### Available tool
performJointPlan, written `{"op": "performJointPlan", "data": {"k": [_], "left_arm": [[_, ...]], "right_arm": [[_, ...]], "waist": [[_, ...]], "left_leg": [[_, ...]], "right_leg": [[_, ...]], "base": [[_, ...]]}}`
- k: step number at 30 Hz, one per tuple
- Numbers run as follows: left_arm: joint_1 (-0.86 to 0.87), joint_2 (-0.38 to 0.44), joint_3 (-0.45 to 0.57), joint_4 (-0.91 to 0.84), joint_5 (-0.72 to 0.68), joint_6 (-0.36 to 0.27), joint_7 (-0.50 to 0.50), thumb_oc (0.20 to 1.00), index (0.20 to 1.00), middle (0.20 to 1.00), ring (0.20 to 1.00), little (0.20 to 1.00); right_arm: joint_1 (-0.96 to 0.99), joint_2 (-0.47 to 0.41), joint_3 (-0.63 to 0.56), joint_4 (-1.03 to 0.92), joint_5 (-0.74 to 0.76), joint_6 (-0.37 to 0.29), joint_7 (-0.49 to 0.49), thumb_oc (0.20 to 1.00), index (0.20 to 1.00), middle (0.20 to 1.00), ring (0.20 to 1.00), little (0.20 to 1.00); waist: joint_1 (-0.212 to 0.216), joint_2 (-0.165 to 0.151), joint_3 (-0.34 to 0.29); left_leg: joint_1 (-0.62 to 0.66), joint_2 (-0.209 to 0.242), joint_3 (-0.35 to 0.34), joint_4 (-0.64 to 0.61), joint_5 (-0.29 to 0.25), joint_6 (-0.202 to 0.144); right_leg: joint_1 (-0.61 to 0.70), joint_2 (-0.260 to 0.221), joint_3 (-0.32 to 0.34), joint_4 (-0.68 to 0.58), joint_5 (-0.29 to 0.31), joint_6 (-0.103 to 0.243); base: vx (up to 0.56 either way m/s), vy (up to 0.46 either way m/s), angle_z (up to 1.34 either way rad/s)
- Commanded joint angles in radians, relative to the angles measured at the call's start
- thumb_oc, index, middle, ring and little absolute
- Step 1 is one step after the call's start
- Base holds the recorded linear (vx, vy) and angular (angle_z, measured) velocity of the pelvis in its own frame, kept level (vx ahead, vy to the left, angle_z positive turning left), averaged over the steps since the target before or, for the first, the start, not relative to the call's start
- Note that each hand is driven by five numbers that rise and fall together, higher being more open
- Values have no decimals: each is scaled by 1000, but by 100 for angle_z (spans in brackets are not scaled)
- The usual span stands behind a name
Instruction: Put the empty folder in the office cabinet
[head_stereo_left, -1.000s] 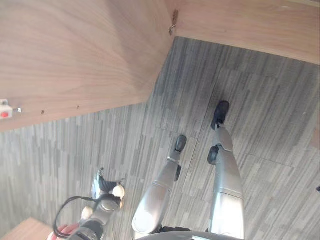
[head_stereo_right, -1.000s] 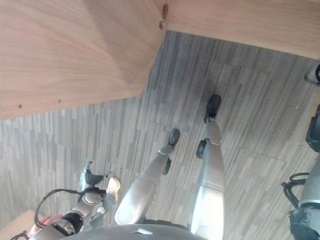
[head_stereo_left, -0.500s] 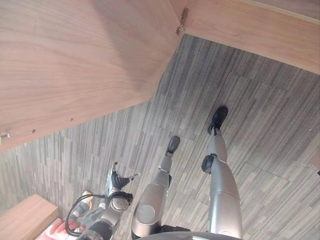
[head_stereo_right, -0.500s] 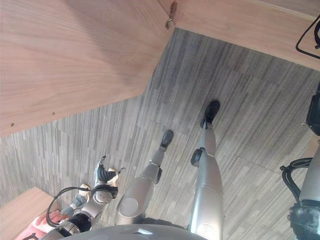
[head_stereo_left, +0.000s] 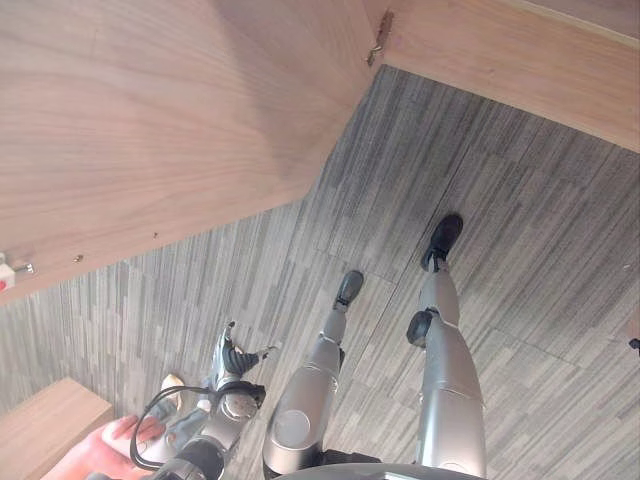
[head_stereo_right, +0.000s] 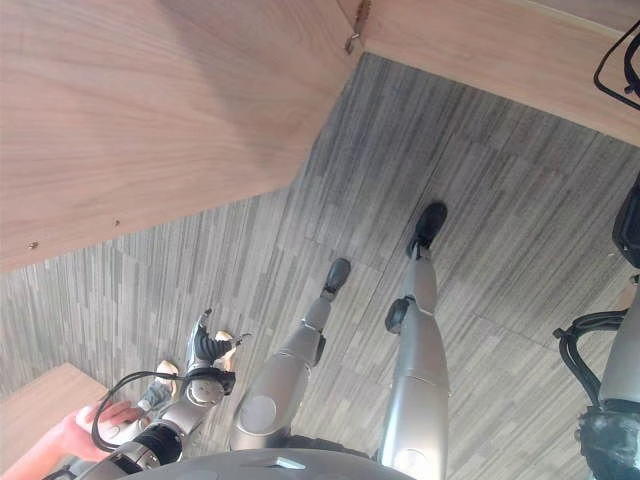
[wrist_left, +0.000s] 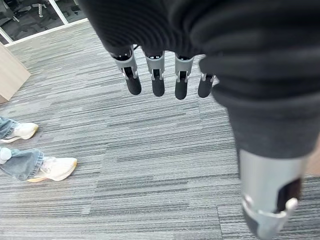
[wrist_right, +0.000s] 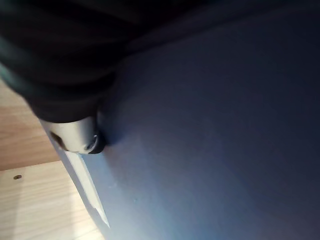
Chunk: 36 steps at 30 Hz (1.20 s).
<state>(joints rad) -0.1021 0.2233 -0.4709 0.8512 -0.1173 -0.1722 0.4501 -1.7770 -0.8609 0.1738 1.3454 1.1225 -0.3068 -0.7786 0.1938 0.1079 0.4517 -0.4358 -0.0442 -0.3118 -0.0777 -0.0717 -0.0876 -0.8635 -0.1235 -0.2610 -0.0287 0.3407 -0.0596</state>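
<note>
The left hand (wrist_left: 160, 75) hangs over the grey striped carpet floor (wrist_left: 150, 165), fingers (wrist_left: 158, 85) straight and side by side, dark tips pointing away from the wrist, holding nothing. In the eye views this hand (head_stereo_left: 228, 358) shows at the lower left, low over the carpet. A person's hand (head_stereo_right: 100, 418) and bare forearm (head_stereo_left: 85, 460) reach in at the lower-left corner, just beside the left forearm. In the left wrist view a person's two light shoes (wrist_left: 55, 169) with blue trouser hems stand on the carpet at the edge of the frame.

The right hand (wrist_right: 75, 137) lies against the folder (wrist_right: 215, 150), a broad blue flat surface seen from very close in the right wrist view. One silver finger part touches the folder face near its pale edge. Whether the fingers are curled round the folder or lie flat on it cannot be told. Beyond that edge stands light wood panelling (wrist_right: 30, 210) bearing a small screw head.

The office cabinet (head_stereo_left: 150, 110), of light wood, fills the far left of the eye views. A small metal hinge (head_stereo_left: 379, 35) sits at its far corner.
</note>
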Motion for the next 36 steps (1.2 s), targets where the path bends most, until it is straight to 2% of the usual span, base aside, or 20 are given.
{"op": "performJointPlan", "data": {"k": [1, 3, 4, 5, 8, 12, 14, 15, 16, 17, 20, 22, 26, 36], "left_arm": [[58, 107, -62, -27, 28, 20, 23, 1000, 1000, 1000, 1000, 1000], [61, 108, -63, -34, 30, 21, 23, 1000, 1000, 1000, 1000, 1000], [63, 110, -63, -43, 34, 22, 22, 1000, 1000, 1000, 1000, 1000], [63, 110, -60, -45, 32, 22, 19, 1000, 1000, 1000, 1000, 1000], [66, 114, -51, -43, 33, 18, 5, 1000, 1000, 1000, 1000, 1000], [81, 115, -45, -50, 19, 6, -20, 1000, 1000, 1000, 1000, 1000], [84, 119, -47, -58, 11, 3, -26, 1000, 1000, 1000, 1000, 1000], [-14, 108, -54, 5, 1, 45, -27, 1000, 1000, 1000, 1000, 1000], [-37, 98, -51, 26, -3, 46, -29, 1000, 1000, 1000, 1000, 1000], [-95, 91, -61, 87, 16, 42, -28, 1000, 1000, 1000, 1000, 1000], [-80, 94, -57, 91, -11, 36, -42, 1000, 1000, 1000, 1000, 1000], [-78, 103, -48, 82, -11, 39, -57, 1000, 1000, 1000, 1000, 1000], [-73, 124, -44, 58, -17, 35, -76, 1000, 1000, 1000, 1000, 1000], [-79, 124, -45, 29, -41, 38, -72, 1000, 1000, 1000, 1000, 1000]], "right_arm": [[-13, -52, 81, -11, 15, -93, -33, 200, 200, 200, 200, 200], [-11, -55, 77, -11, 17, -95, -40, 200, 200, 200, 200, 200], [-6, -49, 66, -19, 37, -99, -33, 344, 344, 344, 344, 344], [-3, -47, 67, -25, 50, -97, -17, 1000, 1000, 1000, 1000, 1000], [-12, -60, 107, -32, 61, -67, 38, 1000, 1000, 1000, 1000, 1000], [-42, -96, 197, -3, 45, -19, 112, 1000, 1000, 1000, 1000, 1000], [-56, -103, 214, 12, 51, -17, 125, 1000, 1000, 1000, 1000, 1000], [-49, -44, 222, -8, 53, -38, 144, 1000, 1000, 1000, 1000, 1000], [-54, -39, 222, -12, 52, -46, 143, 1000, 1000, 1000, 1000, 1000], [-56, -12, 172, -20, 74, -42, 134, 1000, 1000, 1000, 1000, 1000], [-96, -39, 180, 16, 119, -40, 151, 1000, 1000, 1000, 1000, 1000], [-130, -73, 220, 82, 140, 25, 183, 1000, 1000, 1000, 1000, 1000], [-178, -105, 274, 144, 168, 80, 213, 1000, 1000, 1000, 1000, 1000], [-203, -102, 294, 175, 191, 105, 192, 1000, 1000, 1000, 1000, 1000]], "waist": [[29, 0, -51], [30, 1, -45], [36, 9, -53], [41, 9, -47], [50, 9, -61], [50, 6, -66], [45, 5, -65], [24, -6, -78], [17, -7, -69], [1, -8, -64], [0, -10, -67], [-2, -13, -66], [-5, -18, -66], [-11, -19, -59]], "left_leg": [[5, 23, -6, -10, 44, -12], [-1, 14, -9, -10, 54, -12], [-4, 21, -15, -10, 50, -14], [-10, 14, -18, -10, 61, -14], [-20, 25, -15, -10, 55, -17], [-34, 33, -5, -10, 62, -20], [-39, 28, -6, -10, 70, -19], [-35, 36, 4, -10, 62, -21], [-40, 32, 4, -10, 68, -22], [-43, 23, 4, -10, 72, -19], [-41, 23, 4, -10, 74, -18], [-37, 22, 6, -10, 73, -17], [-35, 22, 7, -10, 70, -15], [-25, 27, 12, -10, 64, -12]], "right_leg": [[28, 3, 50, -45, -140, 227], [19, -4, 38, -39, -121, 220], [23, 4, 48, -48, -142, 224], [11, -3, 37, -40, -124, 218], [5, 7, 47, -48, -147, 223], [-9, 11, 50, -47, -149, 221], [-18, 7, 50, -47, -138, 219], [-15, 17, 53, -47, -148, 221], [-20, 13, 53, -47, -139, 220], [-28, 7, 53, -40, -124, 215], [-22, 9, 55, -42, -127, 216], [-17, 9, 56, -43, -126, 217], [-16, 11, 55, -44, -125, 218], [1, 8, 56, -45, -130, 218]], "base": [[57, -26, 6], [10, -13, 9], [-36, -4, 10], [64, -36, 7], [25, -11, 1], [8, 2, 0], [8, 15, 0], [-5, 31, -1], [-15, 49, -1], [-38, 18, 0], [-4, 5, 1], [17, -4, -10], [5, -2, 1], [3, 13, 4]]}}
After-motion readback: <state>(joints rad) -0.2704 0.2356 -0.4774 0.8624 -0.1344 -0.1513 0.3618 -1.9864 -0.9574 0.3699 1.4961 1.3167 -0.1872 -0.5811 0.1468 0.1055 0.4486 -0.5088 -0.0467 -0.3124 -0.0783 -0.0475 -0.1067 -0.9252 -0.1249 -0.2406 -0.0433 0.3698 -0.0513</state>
